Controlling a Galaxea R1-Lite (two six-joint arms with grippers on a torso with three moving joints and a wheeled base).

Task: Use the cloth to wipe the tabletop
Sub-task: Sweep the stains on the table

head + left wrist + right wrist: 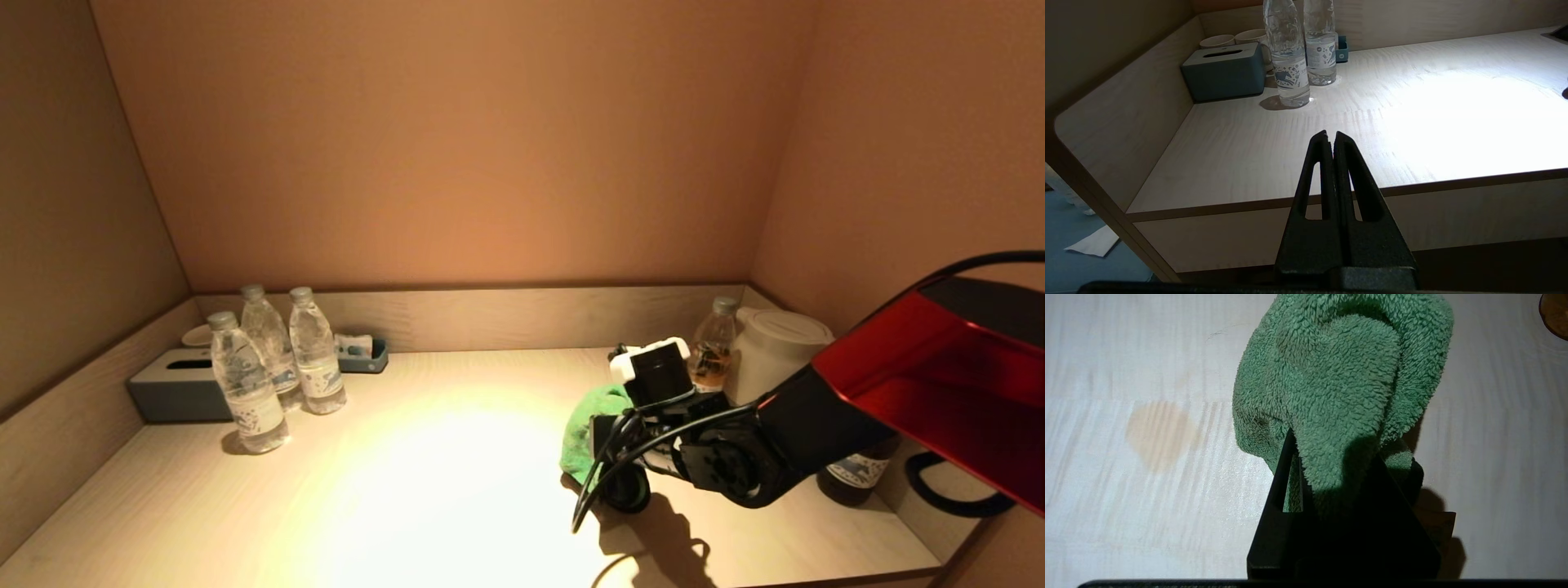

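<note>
Cloth [1343, 388], green and fleecy, is pinched between the fingers of the right gripper [608, 453] and bulges out past their tips, low over the counter [424, 490]. I judge it soft, light and limp: it will fold and drag rather than slide stiffly, so a grip on a bunched fold (as here) leaves a loose pad beyond the fingertips to press flat. A pale tan stain [1159, 433] lies on the counter just to one side of the fingers in the right wrist view, apart from the cloth.

Well beyond the fingers, against the far wall, stands one white kettle [775, 351] with one small bottle [712, 343] of brownish contents just beside it; another dark bottle [853, 478] sits partly hidden behind the right arm. Far across the counter from the cloth are one grey tissue box [1224, 75], three water bottles [245, 384] grouped near it, two cups [1235, 37] behind the box, and one small blue tray [363, 355].

Out of the head view, the left gripper [1331, 136] hangs off the counter's front edge, its fingers pressed together on nothing.
</note>
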